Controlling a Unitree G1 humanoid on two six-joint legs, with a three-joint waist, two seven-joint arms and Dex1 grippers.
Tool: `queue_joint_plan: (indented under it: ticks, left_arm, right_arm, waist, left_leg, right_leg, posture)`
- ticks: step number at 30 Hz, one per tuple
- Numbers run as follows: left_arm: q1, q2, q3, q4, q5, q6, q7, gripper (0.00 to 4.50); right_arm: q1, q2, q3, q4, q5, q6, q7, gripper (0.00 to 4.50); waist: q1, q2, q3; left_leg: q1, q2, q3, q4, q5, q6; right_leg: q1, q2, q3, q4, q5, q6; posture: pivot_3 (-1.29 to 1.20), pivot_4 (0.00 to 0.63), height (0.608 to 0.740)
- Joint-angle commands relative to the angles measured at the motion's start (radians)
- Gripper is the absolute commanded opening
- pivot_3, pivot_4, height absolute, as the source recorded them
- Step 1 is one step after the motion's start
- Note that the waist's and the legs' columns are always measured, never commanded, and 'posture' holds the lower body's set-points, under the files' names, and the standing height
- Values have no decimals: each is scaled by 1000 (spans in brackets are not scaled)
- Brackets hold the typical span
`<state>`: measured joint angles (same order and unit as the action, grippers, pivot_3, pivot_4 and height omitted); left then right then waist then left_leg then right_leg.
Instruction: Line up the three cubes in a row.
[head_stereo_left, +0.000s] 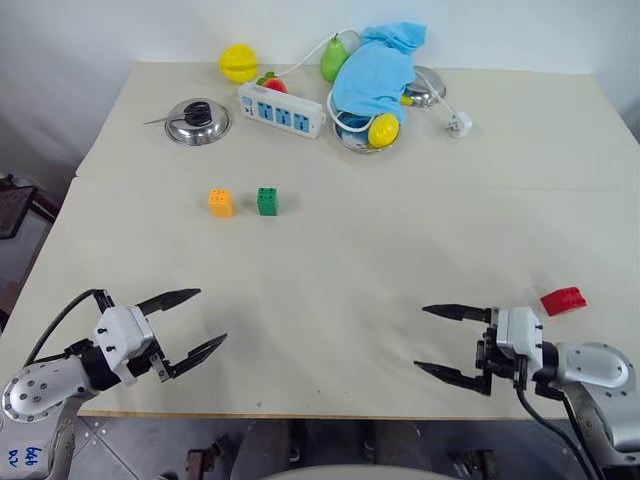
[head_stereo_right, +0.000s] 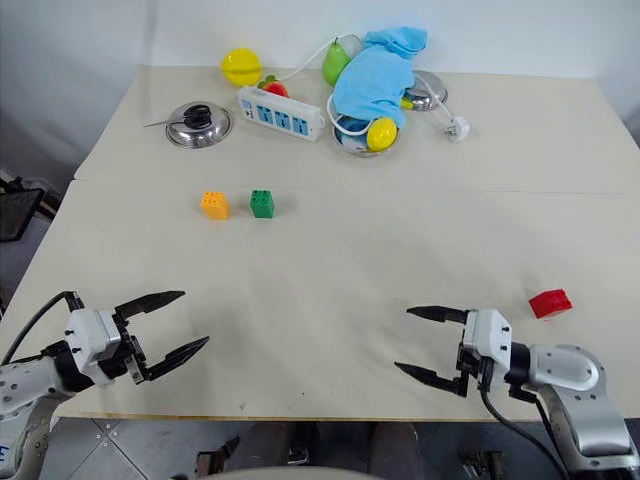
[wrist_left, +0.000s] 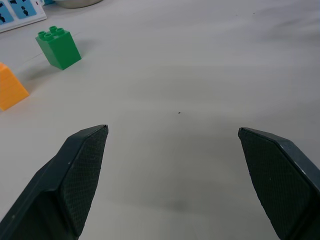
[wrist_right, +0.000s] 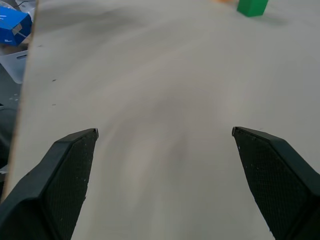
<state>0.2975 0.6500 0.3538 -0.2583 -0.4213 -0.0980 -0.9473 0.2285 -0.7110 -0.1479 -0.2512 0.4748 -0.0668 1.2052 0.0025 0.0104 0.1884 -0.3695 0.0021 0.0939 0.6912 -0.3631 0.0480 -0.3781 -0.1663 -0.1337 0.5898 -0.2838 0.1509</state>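
Cubes: orange cube (head_stereo_left: 220, 202) and green cube (head_stereo_left: 267, 201) side by side mid-table; red cube (head_stereo_left: 562, 301), seemingly tilted, far right. Left gripper (head_stereo_left: 189, 324), right gripper (head_stereo_left: 444, 340) spread, empty. Right should grasp red squarely, set beside green.

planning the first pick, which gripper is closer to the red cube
Right. The right gripper sits just beside the red cube; the left gripper is far across the table.

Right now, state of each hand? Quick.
Left hand: open, holding nothing, above the table.
Right hand: open, holding nothing; the red cube lies apart from it.
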Motion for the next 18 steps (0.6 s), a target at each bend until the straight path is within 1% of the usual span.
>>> queue_joint_plan:
  ticks: [1,3,4,5,7,8,11,13,15,18]
  left_arm:
    - [2,-3,6,-19,-17,-1,3,4417]
    - [-10,-1,-11,-40,-50,44,0,4417]
    - [-32,2,-25,-59,-101,100,-8,4417]
    - [-53,18,-58,-80,-130,160,-22,4417]
    - [-96,30,-120,-101,-157,203,-71,4417]
    - [-124,26,-155,-101,-137,205,-76,4417]
    - [-254,-29,-292,-74,-108,212,-103,4417]
    - [-334,-58,-377,-40,-84,208,-144,4417]
    - [-393,-83,-438,-11,-65,212,-166,4417]
    - [-463,-99,-508,38,-43,210,-221,4417]
  right_arm:
    - [63,18,-51,-71,10,-20,-48,4500]
    - [103,42,-80,-103,7,-26,-96,4500]
    - [133,53,-112,-126,11,-23,-128,4500]
    - [171,71,-157,-151,17,-21,-165,4500]
    - [244,104,-255,-185,43,-1,-234,4500]
    - [275,125,-311,-195,61,10,-273,4500]
    - [372,222,-534,-189,137,34,-425,4500]
    - [426,277,-640,-166,154,20,-479,4500]
    - [471,314,-695,-141,163,16,-496,4500]
    - [526,349,-730,-75,165,17,-485,4500]
  waist:
    - [0,0,0]
    - [0,0,0]
    - [1,0,0]
    - [6,0,0]
    - [17,1,0]
    - [23,1,0]
    - [34,3,-1]
    - [36,3,-2]
    - [30,4,-2]
    - [17,6,-3]
  left_leg:
    - [0,0,0,0,0,0]
    - [0,0,0,0,0,0]
    - [0,0,0,0,0,0]
    - [0,0,0,0,0,0]
    - [1,0,0,0,0,0]
    - [1,0,0,0,0,0]
    - [1,-2,-1,0,0,0]
    - [1,-3,-1,0,0,0]
    - [1,-2,0,0,0,0]
    - [2,-2,2,-1,0,0]
  right_leg:
    - [0,0,0,0,0,0]
    - [0,0,0,0,0,0]
    - [0,0,0,0,0,0]
    - [0,0,0,0,0,0]
    - [0,0,1,1,0,0]
    - [0,0,1,1,0,0]
    - [1,0,1,1,0,0]
    - [1,0,1,1,0,0]
    - [1,1,2,0,0,0]
    - [1,3,2,0,0,0]
  posture:
    - [0,150,740]
    - [0,150,740]
    - [0,150,740]
    - [0,150,740]
    - [0,150,740]
    - [0,150,740]
    - [0,150,740]
    - [0,150,740]
    - [0,150,740]
    - [0,150,740]
